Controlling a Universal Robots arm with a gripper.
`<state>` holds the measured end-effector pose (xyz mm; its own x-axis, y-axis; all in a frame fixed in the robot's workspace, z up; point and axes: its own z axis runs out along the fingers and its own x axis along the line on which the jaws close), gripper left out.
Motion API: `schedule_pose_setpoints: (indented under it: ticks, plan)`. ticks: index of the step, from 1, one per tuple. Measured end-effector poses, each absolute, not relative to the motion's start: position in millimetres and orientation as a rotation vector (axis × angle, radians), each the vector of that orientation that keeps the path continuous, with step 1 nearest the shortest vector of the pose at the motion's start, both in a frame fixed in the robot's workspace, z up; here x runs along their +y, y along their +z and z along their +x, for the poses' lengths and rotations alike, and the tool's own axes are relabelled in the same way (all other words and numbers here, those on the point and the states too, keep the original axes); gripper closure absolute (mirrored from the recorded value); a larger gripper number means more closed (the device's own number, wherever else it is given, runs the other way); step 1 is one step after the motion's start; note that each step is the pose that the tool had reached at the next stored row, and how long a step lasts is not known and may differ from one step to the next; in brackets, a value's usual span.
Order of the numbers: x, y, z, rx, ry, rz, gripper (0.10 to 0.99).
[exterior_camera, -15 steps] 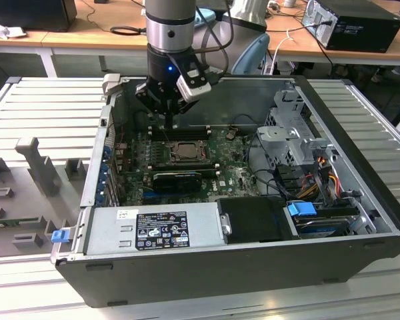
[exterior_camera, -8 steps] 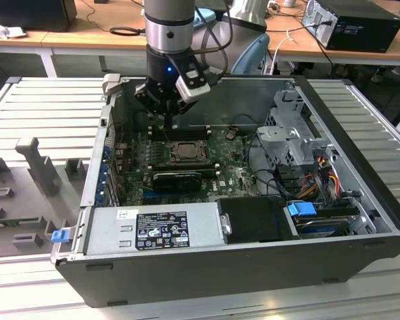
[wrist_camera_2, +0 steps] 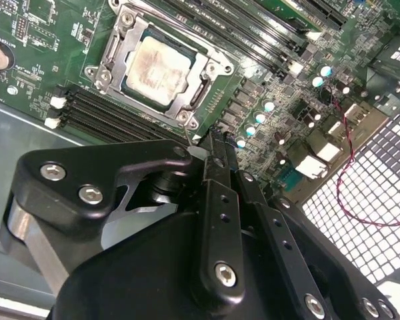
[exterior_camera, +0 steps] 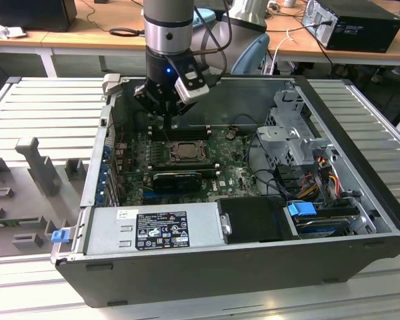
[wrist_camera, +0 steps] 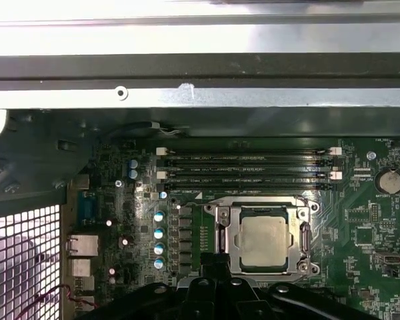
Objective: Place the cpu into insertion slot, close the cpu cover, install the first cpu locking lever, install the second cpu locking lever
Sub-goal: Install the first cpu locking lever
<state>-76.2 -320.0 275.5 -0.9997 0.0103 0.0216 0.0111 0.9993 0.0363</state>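
Observation:
The cpu [wrist_camera_2: 157, 67] lies flat in the insertion slot [wrist_camera_2: 113, 50] on the green board, its pale metal top stained. The cpu cover [wrist_camera_2: 203, 93] is folded down around it as a silver frame. In the first wrist view the cpu [wrist_camera: 263, 241] shows through the cover's [wrist_camera: 228, 230] window. My gripper [wrist_camera_2: 217, 137] hovers just off one edge of the socket with its black fingers [wrist_camera_2: 221, 157] pressed together and nothing between them. A thin metal rod [wrist_camera_2: 187, 132] stands up beside the fingertips. In the exterior view the gripper [exterior_camera: 173, 124] hangs just behind the cpu [exterior_camera: 185, 152].
The board sits in an open computer case [exterior_camera: 360, 193] with tall metal walls. Long black memory slots [wrist_camera: 247, 170] run beside the socket. A black card [exterior_camera: 177, 179], a power supply [exterior_camera: 157, 230], a drive cage [exterior_camera: 290, 133] and loose cables [exterior_camera: 320, 177] lie around it.

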Motion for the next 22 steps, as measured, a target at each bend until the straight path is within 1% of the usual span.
schedule_pose_setpoints:
  ticks: [22]
  plan:
    - [-320,268,-88,-3.120,-0.057,-0.010,0.980]
